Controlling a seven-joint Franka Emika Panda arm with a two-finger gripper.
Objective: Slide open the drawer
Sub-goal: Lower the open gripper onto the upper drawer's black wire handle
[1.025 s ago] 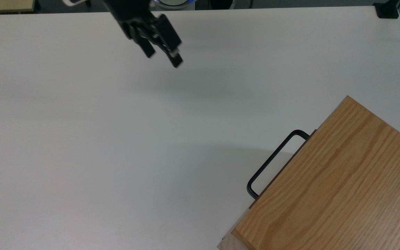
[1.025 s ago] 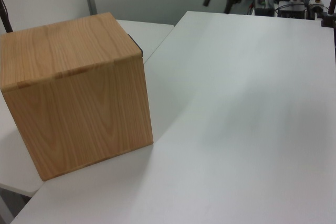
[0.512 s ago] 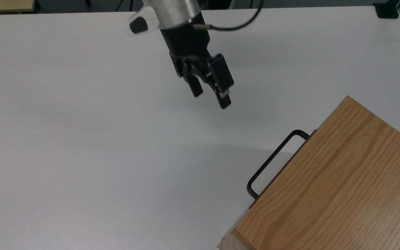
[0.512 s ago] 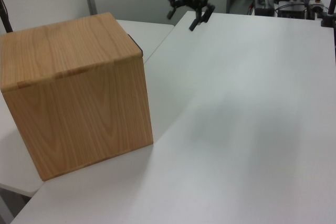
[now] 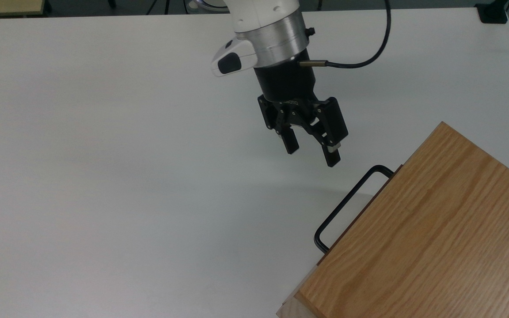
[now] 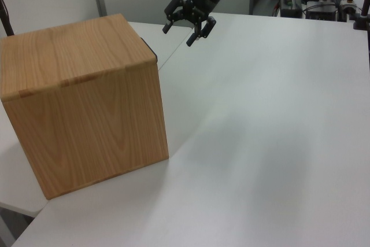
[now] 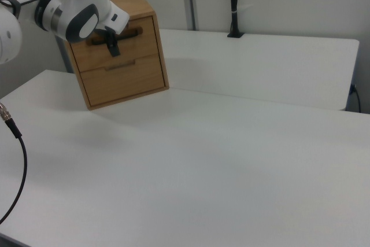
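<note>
A wood-grain box casing [image 5: 427, 238] is seen resting on a white surface [image 5: 104, 176], below and to the right of the jaws in the top view. A black post [image 7: 233, 4] is clamped at the surface's far edge, well apart from the jaws in the right view.

The casing [image 5: 431, 247] is seen as oak-grained wood with a satin finish. A thin black metal handle [image 5: 347, 201] is carried by the drawer [image 7: 118, 41]. The desk [image 5: 104, 154] is finished matt white; the claw [image 5: 312, 152] looks matt black plastic.
</note>
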